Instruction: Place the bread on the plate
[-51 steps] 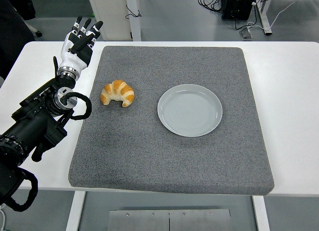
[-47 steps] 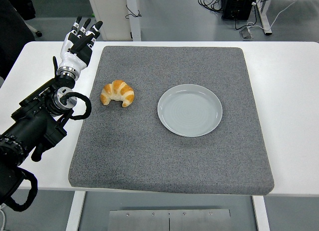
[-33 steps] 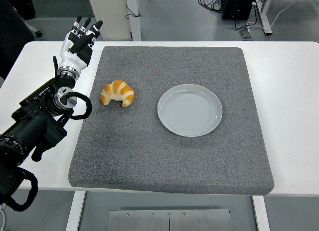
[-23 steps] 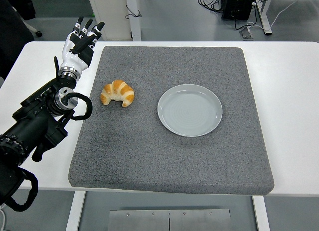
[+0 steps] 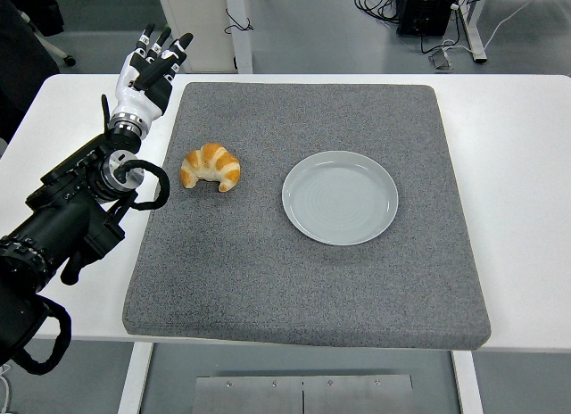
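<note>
A golden croissant (image 5: pixel 211 167) lies on the left part of the grey mat (image 5: pixel 303 271). A pale grey-blue plate (image 5: pixel 340 197) sits empty on the mat, to the right of the bread with a gap between them. My left hand (image 5: pixel 149 73) is raised over the white table at the mat's far left corner, behind and to the left of the croissant. Its fingers (image 5: pixel 164 41) are spread and straight and hold nothing. The black left arm (image 5: pixel 67 218) comes in from the lower left. The right arm is out of view.
The mat covers most of the white table (image 5: pixel 522 164), leaving bare strips at both sides. Beyond the far edge stand a white cabinet leg (image 5: pixel 201 26) and cables (image 5: pixel 446 12) on the floor.
My left hand has shifted slightly up and to the right, toward the mat's far left corner, with its fingers still spread. The croissant and plate have not moved.
</note>
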Motion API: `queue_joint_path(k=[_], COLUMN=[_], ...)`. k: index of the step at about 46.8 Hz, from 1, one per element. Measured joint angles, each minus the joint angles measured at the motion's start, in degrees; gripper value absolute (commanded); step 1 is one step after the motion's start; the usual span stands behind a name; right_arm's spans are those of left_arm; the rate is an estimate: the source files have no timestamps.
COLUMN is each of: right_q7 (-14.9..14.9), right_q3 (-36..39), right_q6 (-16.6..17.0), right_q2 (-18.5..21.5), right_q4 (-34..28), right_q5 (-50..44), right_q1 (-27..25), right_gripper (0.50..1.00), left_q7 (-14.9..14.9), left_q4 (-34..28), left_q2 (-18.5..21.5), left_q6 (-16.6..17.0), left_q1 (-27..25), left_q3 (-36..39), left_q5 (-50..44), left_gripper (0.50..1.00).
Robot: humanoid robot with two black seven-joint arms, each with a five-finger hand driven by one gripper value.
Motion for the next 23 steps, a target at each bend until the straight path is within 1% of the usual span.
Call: queue_joint_path(k=[12, 23], right_q7=[0.0, 0.0], right_q3=[0.0, 0.0], right_q6=[0.0, 0.0], right_q2=[0.0, 0.0], right_q4=[0.0, 0.0], right_q5=[0.0, 0.0], right_q1=[0.0, 0.0], right_gripper=[1.0, 1.0], left_q7=[-0.1, -0.2], left_q4=[-0.2, -0.2], left_q2=[-0.2, 0.6], left_q6=[0.0, -0.3], left_q1=[0.0, -1.4], left_q3=[0.3, 5.3], left_q5=[0.8, 1.0], left_gripper=[0.971, 0.971])
